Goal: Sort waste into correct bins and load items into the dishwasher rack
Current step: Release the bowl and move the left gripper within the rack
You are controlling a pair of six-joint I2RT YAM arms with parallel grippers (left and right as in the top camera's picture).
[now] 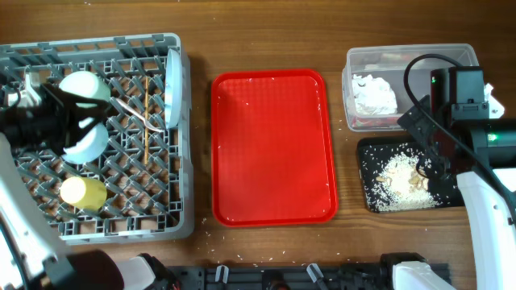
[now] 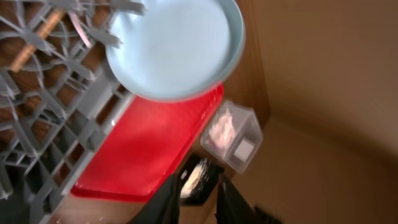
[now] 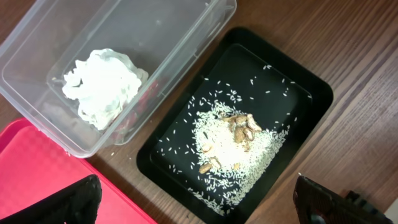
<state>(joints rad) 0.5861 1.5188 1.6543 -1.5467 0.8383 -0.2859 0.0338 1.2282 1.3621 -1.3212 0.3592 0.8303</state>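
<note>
We note the left gripper (image 1: 90, 113) over the dishwasher rack (image 1: 184, 185), between the far bowl (image 1: 84, 85) and the near bowl (image 1: 84, 143). Its jaws are slightly apart and hold nothing. The plate (image 1: 172, 89) stands on edge at the rack's right wall, with the chopsticks (image 1: 145, 121) left of it and the cup (image 1: 83, 192) near-left.

The right gripper (image 3: 202, 208) hangs spread wide and empty over the black tray (image 3: 311, 93), which holds the rice and food scraps (image 3: 233, 140). The napkin (image 3: 102, 84) lies in the clear tub (image 3: 37, 37). We see the red tray (image 1: 272, 147) between the rack and the bins.

Dishwasher rack (image 1: 129, 229) lies left of serving tray (image 1: 272, 153), tub (image 1: 379, 58) and shallow tray (image 1: 372, 157) right
</note>
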